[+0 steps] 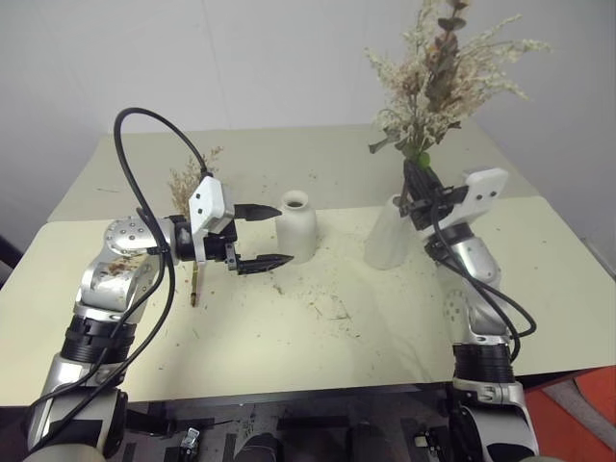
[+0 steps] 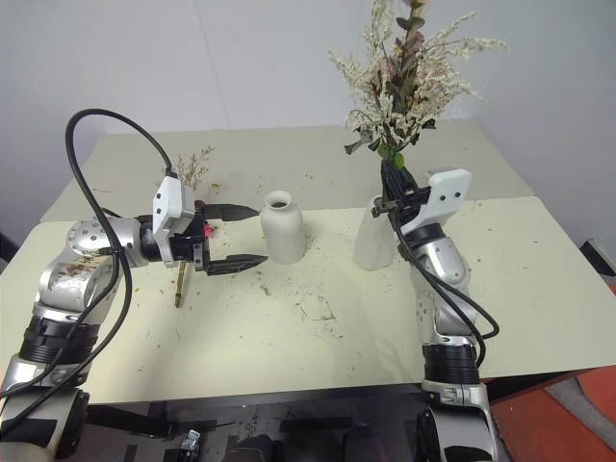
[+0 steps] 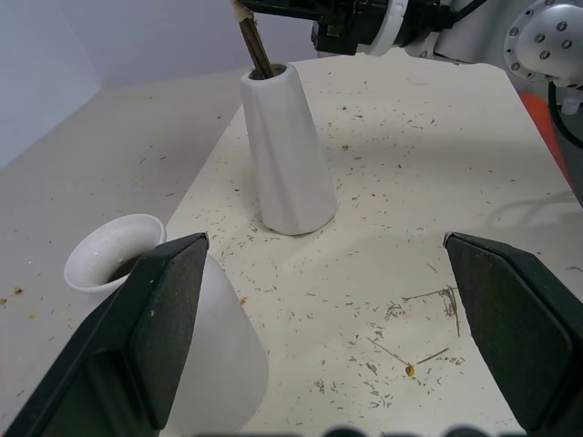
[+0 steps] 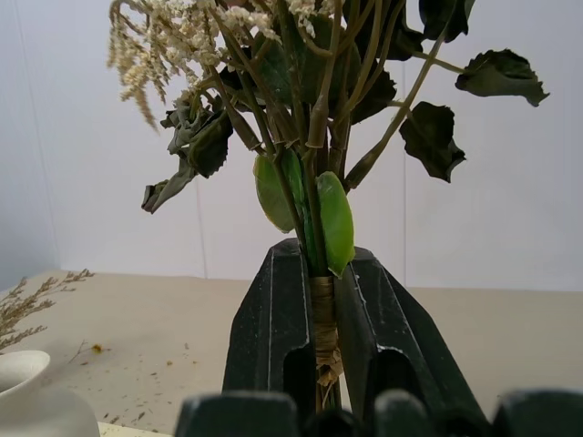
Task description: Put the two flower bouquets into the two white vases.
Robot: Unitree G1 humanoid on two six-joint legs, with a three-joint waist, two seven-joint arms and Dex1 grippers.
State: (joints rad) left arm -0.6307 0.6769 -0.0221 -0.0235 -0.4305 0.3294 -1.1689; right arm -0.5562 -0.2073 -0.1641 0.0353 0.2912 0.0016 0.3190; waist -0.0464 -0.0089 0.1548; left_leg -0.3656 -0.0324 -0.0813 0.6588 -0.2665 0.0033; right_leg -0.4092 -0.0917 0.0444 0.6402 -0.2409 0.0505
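Right claw (image 4: 319,364) clamps fuller bouquet (image 1: 445,72), stems in cone vase (image 3: 287,155).

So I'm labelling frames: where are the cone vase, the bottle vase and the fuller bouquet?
Cone vase (image 3: 287,155), left wrist view, mid wall.
Bottle vase (image 1: 297,231), left eye view, body.
Fuller bouquet (image 1: 438,82), left eye view, sprigs.

Cream table (image 1: 289,356) strewn with what looks like dried-plant debris (image 1: 332,310).
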